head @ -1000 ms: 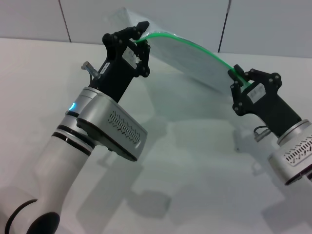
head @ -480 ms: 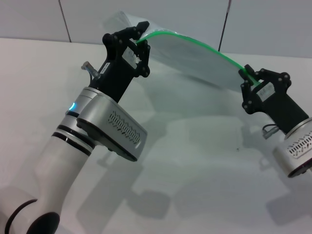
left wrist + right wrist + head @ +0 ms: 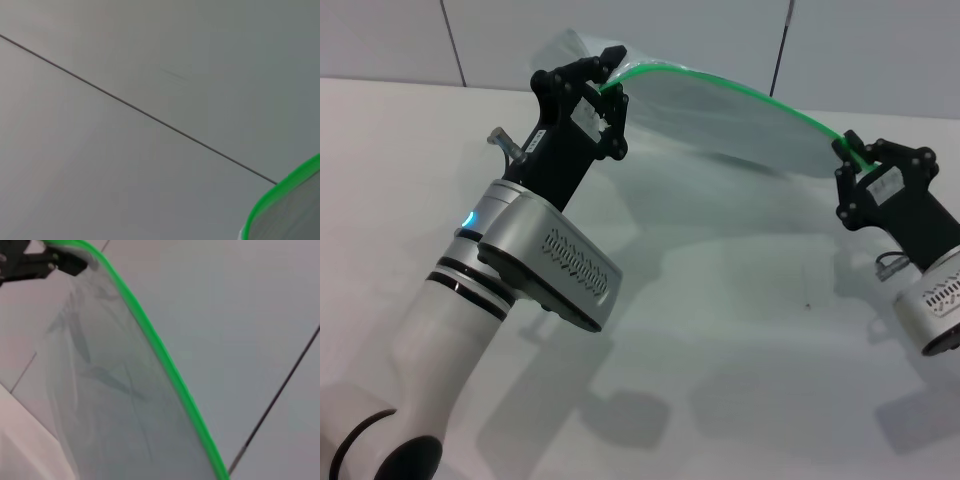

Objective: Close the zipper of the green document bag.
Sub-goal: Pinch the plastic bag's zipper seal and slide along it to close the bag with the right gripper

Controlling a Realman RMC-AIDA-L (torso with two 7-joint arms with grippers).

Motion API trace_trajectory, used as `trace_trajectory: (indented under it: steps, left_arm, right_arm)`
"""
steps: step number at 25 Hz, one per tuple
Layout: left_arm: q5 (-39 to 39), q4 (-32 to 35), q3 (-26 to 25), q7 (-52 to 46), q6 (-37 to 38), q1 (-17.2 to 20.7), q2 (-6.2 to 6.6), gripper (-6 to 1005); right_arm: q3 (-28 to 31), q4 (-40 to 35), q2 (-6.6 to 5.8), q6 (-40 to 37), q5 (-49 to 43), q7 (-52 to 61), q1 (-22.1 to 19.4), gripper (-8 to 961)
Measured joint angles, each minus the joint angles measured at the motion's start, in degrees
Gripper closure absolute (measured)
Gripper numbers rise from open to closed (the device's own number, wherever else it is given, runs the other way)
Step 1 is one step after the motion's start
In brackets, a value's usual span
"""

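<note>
We see the head view evenly and brightly lit, with soft light from above; the white table point(image 3: 720, 330) carries broad, soft-edged grey shadows of both arms, darkest below the left arm; no hard glare shows, only a pale sheen on the green document bag point(image 3: 720, 115); a small blue light glows on the left arm; the head view is sharp throughout; the left wrist view is dimmer and greyish, its zipper point(image 3: 280, 197) edge soft; in the right wrist view the bag looks smeared, slightly blurred.
</note>
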Motion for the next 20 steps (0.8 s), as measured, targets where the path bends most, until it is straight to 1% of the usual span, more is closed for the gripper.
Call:
trace_trajectory:
  steps: [5, 11, 20]
  left_arm:
    - [0.00, 0.07, 0.00, 0.00, -0.05, 0.01, 0.00, 945]
    - [0.00, 0.09, 0.08, 0.00, -0.14, 0.01, 0.00, 945]
    - [0.00, 0.09, 0.09, 0.01, -0.24, 0.02, 0.00, 945]
  right_arm:
    - [0.00, -0.93, 0.00, 0.15, 0.58, 0.29, -0.07, 851]
    - [0.01, -3.18, 0.00, 0.17, 0.75, 3.55, -0.07, 848]
    - [0.09, -4.91, -0.07, 1.15, 3.63, 3.86, -0.11, 844]
